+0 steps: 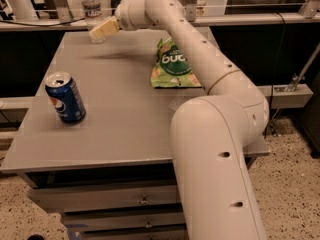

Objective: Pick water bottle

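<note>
My gripper (102,30) was at the far left corner of the grey table (120,129), just beside the lower part of the one small clear plastic water bottle (91,1), which stood upright there. Whether my gripper was open or closed, I could not tell. One blue Pepsi can (66,98) stood near the left edge. One green snack bag (174,66) lay flat toward the far right corner.

Operator: Which markings are legible?
Technician: Blue can (65,98): Pepsi globe logo. Green bag (174,66): inverted white lettering, undecipherable. Water bottle (91,6) label, behind the gripper (102,30) at the table's (130,119) far edge: illegible.
</note>
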